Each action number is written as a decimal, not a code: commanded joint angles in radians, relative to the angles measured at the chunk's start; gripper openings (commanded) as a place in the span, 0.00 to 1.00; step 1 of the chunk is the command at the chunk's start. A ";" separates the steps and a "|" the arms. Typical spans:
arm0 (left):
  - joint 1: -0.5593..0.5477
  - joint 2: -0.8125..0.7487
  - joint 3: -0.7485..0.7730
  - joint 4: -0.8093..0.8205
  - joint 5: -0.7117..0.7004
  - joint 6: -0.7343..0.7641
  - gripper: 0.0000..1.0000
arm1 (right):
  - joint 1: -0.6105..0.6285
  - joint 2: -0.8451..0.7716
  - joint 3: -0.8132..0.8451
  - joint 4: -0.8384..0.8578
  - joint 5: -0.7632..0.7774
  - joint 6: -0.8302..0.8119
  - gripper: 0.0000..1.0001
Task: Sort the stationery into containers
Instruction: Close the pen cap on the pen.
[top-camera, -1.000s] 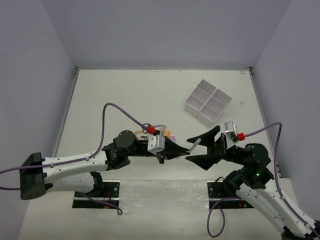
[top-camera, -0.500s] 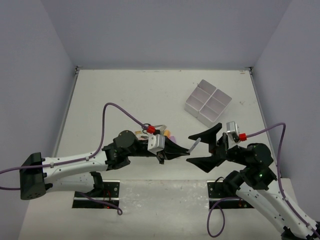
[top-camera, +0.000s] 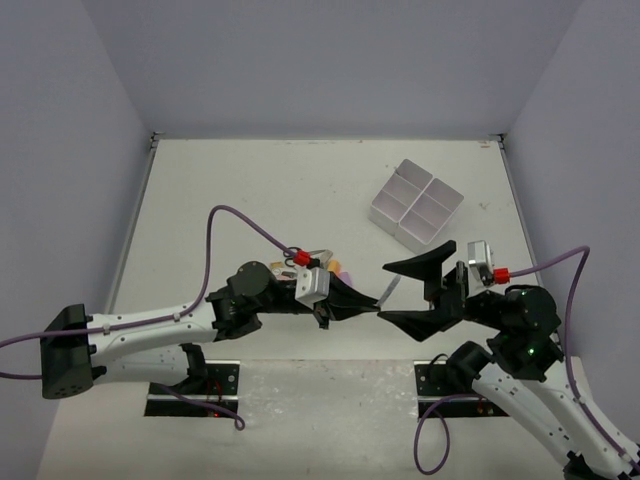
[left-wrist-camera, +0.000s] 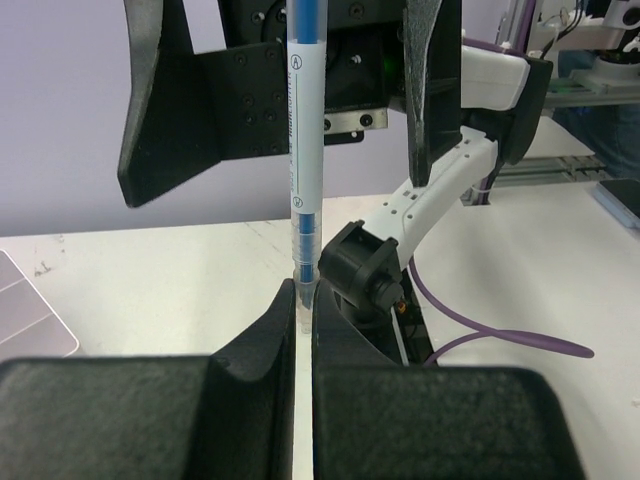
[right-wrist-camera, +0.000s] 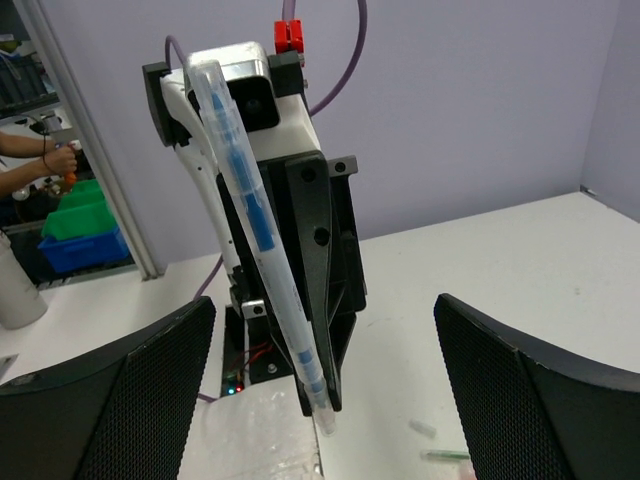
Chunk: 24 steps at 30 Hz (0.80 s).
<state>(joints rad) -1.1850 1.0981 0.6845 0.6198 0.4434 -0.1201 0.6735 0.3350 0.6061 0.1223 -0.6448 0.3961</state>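
1. The desk (top-camera: 250, 190) is walled on its left, back and right. Your room for moving lies between the arms and the back wall, and out toward the left wall.
2. The white box (top-camera: 416, 204), split into four compartments, sits cornerwise at the right rear. It is near the right wall and well apart from both grippers.
3. Your left gripper (left-wrist-camera: 303, 300) is clamped tight on one end of the pen (left-wrist-camera: 303, 150). The rest of the pen juts past the fingertips toward the right arm, high above the desk.
4. Your right gripper (top-camera: 384, 293) stands spread wide, with one finger (left-wrist-camera: 160, 100) on each side of the pen's free end and a gap on both sides.
5. The left arm stretches low and rightward from its base. The right arm is folded, its wrist pointing left at the other gripper.
6. Some coloured stationery (top-camera: 338, 268) peeks out beside the left wrist, mostly hidden.
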 joint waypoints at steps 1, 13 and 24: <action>0.004 0.019 -0.014 0.059 0.025 -0.020 0.00 | 0.000 0.031 0.058 0.004 0.018 -0.033 0.92; 0.004 0.020 -0.028 0.069 0.031 -0.032 0.00 | 0.000 0.067 0.106 -0.007 0.050 -0.062 0.69; 0.004 0.003 -0.027 0.039 0.028 -0.026 0.00 | 0.000 0.079 0.104 -0.003 0.051 -0.064 0.00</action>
<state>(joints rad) -1.1822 1.1207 0.6574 0.6316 0.4567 -0.1436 0.6753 0.3932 0.6753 0.1184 -0.6170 0.3505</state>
